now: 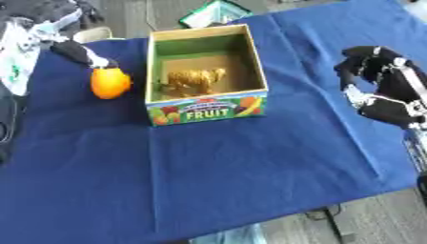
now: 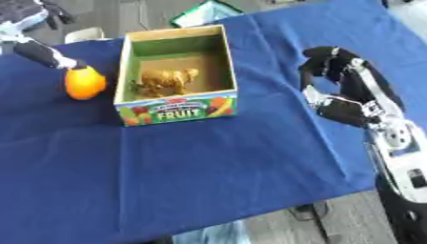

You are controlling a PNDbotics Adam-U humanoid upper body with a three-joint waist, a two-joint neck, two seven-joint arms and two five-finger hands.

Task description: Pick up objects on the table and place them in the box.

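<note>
An open cardboard box [image 1: 208, 108] with a "FRUIT" label stands at the middle back of the blue cloth. Inside it lies a tan toy figure [image 1: 193, 78]. An orange [image 1: 110, 83] rests on the cloth just left of the box. My left hand [image 1: 76, 51] comes in from the upper left, and one straight dark finger touches the orange's top. The rest of that hand is blurred. My right hand [image 2: 354, 112] hovers to the right of the box, well apart from it, fingers loosely curved and holding nothing.
The blue cloth [image 1: 233, 181] covers the table; its front edge runs diagonally at the lower right, with grey floor and cables beyond. A teal-rimmed object [image 1: 213, 12] lies behind the box. The white and dark parts at the far left edge are my left hand and arm.
</note>
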